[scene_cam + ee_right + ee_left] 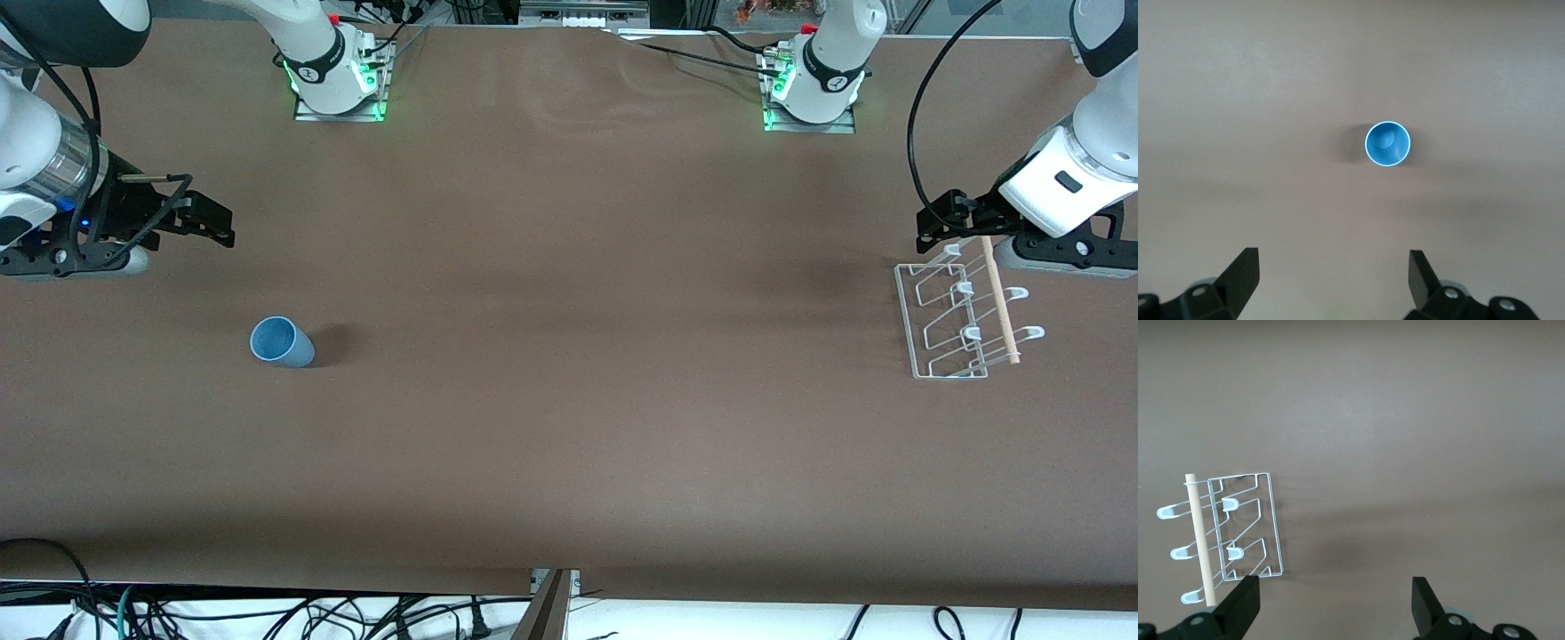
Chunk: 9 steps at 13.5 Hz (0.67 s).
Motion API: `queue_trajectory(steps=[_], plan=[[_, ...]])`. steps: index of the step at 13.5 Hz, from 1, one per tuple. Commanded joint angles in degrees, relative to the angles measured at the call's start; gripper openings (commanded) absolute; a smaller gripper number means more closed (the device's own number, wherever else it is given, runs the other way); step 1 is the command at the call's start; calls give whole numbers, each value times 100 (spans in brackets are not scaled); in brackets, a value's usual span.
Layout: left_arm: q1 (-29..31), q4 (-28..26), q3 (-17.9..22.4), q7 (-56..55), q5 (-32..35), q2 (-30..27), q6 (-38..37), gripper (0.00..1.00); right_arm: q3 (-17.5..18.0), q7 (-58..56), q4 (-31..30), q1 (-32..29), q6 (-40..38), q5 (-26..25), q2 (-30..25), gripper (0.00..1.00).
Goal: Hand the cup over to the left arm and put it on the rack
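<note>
The cup (pixel 282 342) stands upright on the bench (pixel 569 427) toward the right arm's end; the rack (pixel 965 311) lies toward the left arm's. The right gripper (pixel 209 222) and the left gripper (pixel 947 218) hover with jaws wide and empty.

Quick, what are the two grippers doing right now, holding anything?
Left gripper: open, empty, over the table beside the rack.
Right gripper: open, empty; the cup stands untouched on the table.

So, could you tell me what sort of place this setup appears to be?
Probably a robotics lab: two arms bolted to a brown-covered table, loose cables along its edge, and only test props, a cup and a rack, laid out.
</note>
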Motion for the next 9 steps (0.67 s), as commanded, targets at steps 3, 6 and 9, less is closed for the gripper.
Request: queue_trajectory(steps=[3, 6, 9], plan=[[15, 123, -29, -48, -92, -23, -131, 100, 56, -57, -98, -12, 34, -74, -85, 99], [15, 123, -38, -57, -92, -23, -131, 100, 47, -74, -98, -20, 35, -74, -93, 99], [6, 123, -38, -57, -92, -23, -131, 100, 38, -66, -107, -12, 43, -74, -15, 99]])
